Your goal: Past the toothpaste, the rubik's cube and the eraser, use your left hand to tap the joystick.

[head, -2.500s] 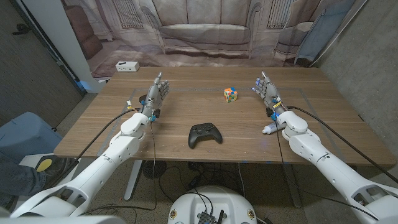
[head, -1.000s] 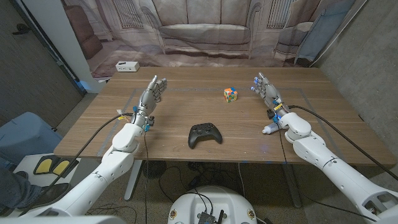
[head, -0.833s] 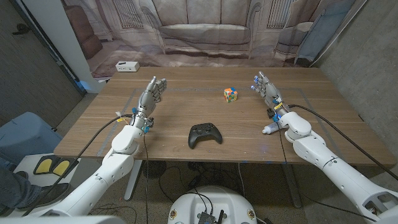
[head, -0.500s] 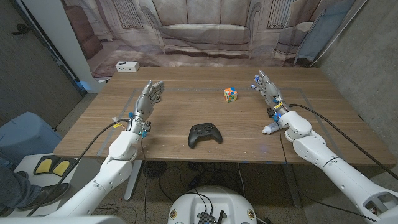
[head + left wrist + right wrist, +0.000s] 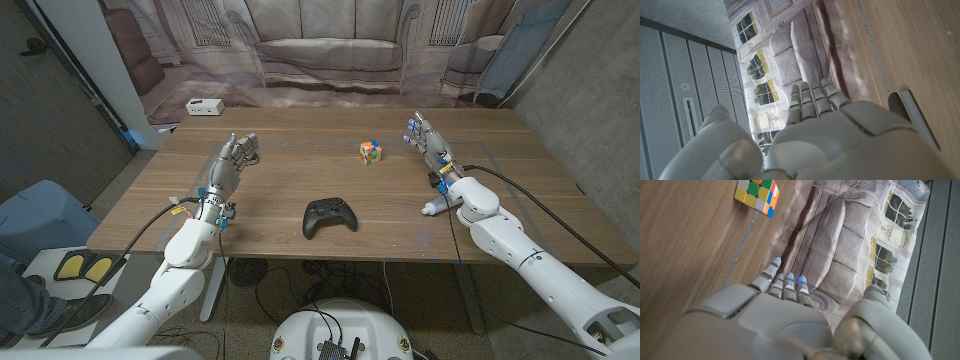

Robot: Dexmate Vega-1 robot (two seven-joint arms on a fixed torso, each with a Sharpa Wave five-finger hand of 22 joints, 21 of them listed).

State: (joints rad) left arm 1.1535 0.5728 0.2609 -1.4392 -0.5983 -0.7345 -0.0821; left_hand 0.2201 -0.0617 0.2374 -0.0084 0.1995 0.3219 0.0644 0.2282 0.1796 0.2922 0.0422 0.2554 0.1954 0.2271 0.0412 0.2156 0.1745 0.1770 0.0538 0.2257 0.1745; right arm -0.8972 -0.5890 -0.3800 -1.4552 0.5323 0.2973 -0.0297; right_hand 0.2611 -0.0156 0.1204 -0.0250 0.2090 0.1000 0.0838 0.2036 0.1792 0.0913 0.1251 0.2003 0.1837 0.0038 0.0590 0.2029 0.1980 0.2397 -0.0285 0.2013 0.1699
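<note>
Left hand point(image 5: 228, 163) empty, fingers spread, over the wooden table point(image 5: 300, 180); sofa-print backdrop point(image 5: 330, 45) behind.

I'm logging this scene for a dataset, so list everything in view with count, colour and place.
joystick: one, black game controller, near the table's front edge, middle.
rubik's cube: one, multicoloured, far middle of the table, right of centre.
toothpaste: one, white tube, partly hidden beside the right wrist.
white box: one, white, on the table's far left corner.
table: one, brown wood.
backdrop: one, printed with a sofa and windows, behind the table.
left hand: one, grey, over the table's left part, holding nothing, fingers apart.
right hand: one, grey, over the table's right part, holding nothing, fingers apart.
</note>
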